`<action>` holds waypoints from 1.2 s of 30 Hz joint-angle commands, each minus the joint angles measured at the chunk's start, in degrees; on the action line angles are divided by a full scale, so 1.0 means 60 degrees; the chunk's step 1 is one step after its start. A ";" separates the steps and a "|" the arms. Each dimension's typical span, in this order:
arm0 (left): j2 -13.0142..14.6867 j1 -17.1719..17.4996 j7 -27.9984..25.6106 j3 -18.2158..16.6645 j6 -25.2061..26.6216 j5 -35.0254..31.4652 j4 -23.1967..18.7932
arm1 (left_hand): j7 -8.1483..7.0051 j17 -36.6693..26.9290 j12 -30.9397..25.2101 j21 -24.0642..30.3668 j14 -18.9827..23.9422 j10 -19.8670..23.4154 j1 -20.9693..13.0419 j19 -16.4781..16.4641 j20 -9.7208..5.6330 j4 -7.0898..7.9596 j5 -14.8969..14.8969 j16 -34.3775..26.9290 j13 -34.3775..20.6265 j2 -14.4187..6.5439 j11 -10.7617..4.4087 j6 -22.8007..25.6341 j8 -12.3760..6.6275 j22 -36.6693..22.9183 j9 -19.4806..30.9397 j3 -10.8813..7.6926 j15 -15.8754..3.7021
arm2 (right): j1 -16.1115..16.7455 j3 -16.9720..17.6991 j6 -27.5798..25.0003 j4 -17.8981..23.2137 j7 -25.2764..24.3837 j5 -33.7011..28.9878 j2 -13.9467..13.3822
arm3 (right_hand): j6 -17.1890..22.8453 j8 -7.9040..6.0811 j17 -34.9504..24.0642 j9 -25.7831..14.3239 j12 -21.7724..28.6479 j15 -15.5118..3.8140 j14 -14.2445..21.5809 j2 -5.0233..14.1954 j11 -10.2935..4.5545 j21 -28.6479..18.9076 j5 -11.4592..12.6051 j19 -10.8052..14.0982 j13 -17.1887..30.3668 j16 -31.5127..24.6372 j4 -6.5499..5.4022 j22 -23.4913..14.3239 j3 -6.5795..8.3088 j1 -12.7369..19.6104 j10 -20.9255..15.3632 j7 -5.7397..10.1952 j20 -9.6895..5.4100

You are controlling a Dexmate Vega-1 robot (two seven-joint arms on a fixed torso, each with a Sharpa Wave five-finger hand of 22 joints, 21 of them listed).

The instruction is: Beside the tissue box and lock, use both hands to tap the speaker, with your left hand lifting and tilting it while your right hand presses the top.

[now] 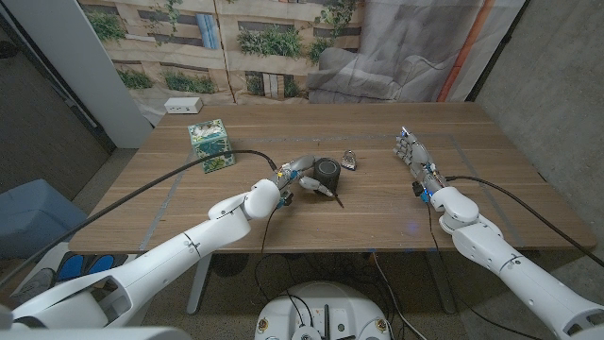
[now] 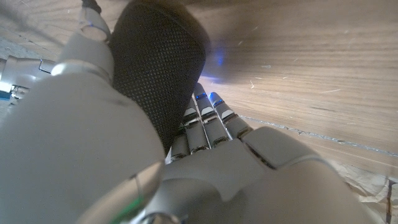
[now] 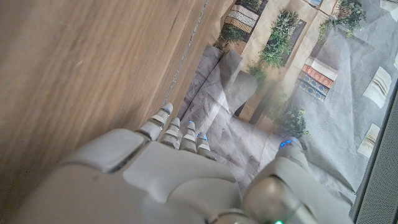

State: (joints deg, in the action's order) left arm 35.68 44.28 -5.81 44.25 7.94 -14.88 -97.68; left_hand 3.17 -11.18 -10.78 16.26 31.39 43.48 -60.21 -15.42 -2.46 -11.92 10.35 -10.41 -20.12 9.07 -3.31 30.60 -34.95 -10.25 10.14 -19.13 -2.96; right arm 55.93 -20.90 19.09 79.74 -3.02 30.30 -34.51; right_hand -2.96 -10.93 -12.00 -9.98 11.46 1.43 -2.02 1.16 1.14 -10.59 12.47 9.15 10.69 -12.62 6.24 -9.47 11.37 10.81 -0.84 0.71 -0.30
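The speaker (image 1: 327, 173), a dark mesh cylinder, stands on the wooden table (image 1: 377, 217) near its middle. My left hand (image 1: 300, 179) is against its left side. In the left wrist view the speaker (image 2: 158, 62) sits between the thumb and the fingers (image 2: 208, 118), which wrap its mesh wall. Just right of it lies the small metal lock (image 1: 349, 159). The green patterned tissue box (image 1: 209, 144) stands further left. My right hand (image 1: 415, 156) stands open well to the right of the speaker, fingers apart and holding nothing; the same hand (image 3: 174, 162) hovers over bare wood.
A white box (image 1: 182, 105) sits at the table's far left corner. A black cable (image 1: 189, 168) runs along my left arm. A printed backdrop (image 1: 283, 38) hangs behind the table.
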 commanded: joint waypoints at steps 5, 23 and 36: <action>0.0180 0.0012 0.0382 0.0047 0.0343 -0.0017 -0.0194 | -0.1982 0.0021 0.0080 -0.0173 -0.0251 0.0900 0.1595 0.0086 -0.0274 0.0458 0.0031 -0.0072 0.0228 -0.2064 -0.1579 0.1535 0.0586 -0.0023 -0.0035 -0.0328 -0.1330 | -0.0012 -0.0038 0.0034 -0.0118 0.0033 0.0074 0.0068 | 0.0041 -0.0015 -0.0008 -0.0029 -0.0004 0.0045 0.0021 0.0055 -0.0032 -0.0034 0.0074 0.0077 0.0015 0.0040 0.0022 -0.0013 -0.0007 -0.0054 -0.0103 -0.0018 0.0072; 0.0374 -0.0103 0.0913 0.0053 0.0622 0.0179 -0.0330 | -0.2099 0.0079 0.0109 -0.0653 -0.1571 -0.1604 0.1939 0.0603 -0.0017 0.0435 0.0075 0.0006 0.0782 -0.1833 -0.1421 -0.0025 0.2288 -0.0030 0.0018 0.0028 -0.0984 | -0.0128 -0.0091 0.0067 -0.0315 0.0159 0.0153 0.0163 | 0.0051 -0.0003 -0.0009 -0.0030 -0.0016 0.0060 0.0052 0.0075 -0.0033 -0.0048 0.0080 0.0146 0.0016 0.0040 0.0031 -0.0014 -0.0011 -0.0082 -0.0114 -0.0002 0.0115; 0.0416 -0.0064 0.0872 0.0002 0.0691 0.0302 -0.0365 | -0.2049 0.0113 0.0137 -0.0799 -0.2645 -0.3528 0.2120 0.0906 0.0109 0.0447 0.0079 0.0058 0.1105 -0.1734 -0.0994 -0.1141 0.3177 -0.0027 0.0075 0.0189 -0.0733 | -0.0316 -0.0169 0.0078 -0.0548 0.0329 0.0182 0.0243 | 0.0061 0.0000 -0.0007 -0.0031 -0.0021 0.0051 0.0071 0.0082 -0.0030 -0.0047 0.0084 0.0166 0.0017 0.0042 0.0042 -0.0014 -0.0011 -0.0094 -0.0120 0.0013 0.0140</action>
State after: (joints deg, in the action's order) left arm 37.91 43.81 -0.73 44.56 11.72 -13.87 -99.72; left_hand -9.29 -10.38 -10.09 11.60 16.50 23.62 -53.85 -10.50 -1.82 -10.15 10.41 -10.27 -13.59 4.42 -9.69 24.57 -16.39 -10.27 10.29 -17.41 -2.28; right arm 54.85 -21.55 19.46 77.54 -1.76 31.19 -33.48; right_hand -2.97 -10.93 -12.00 -9.98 11.47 1.43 -2.02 1.45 0.92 -10.59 12.71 9.97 10.69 -12.62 6.24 -9.46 11.37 10.51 -1.25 0.71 0.52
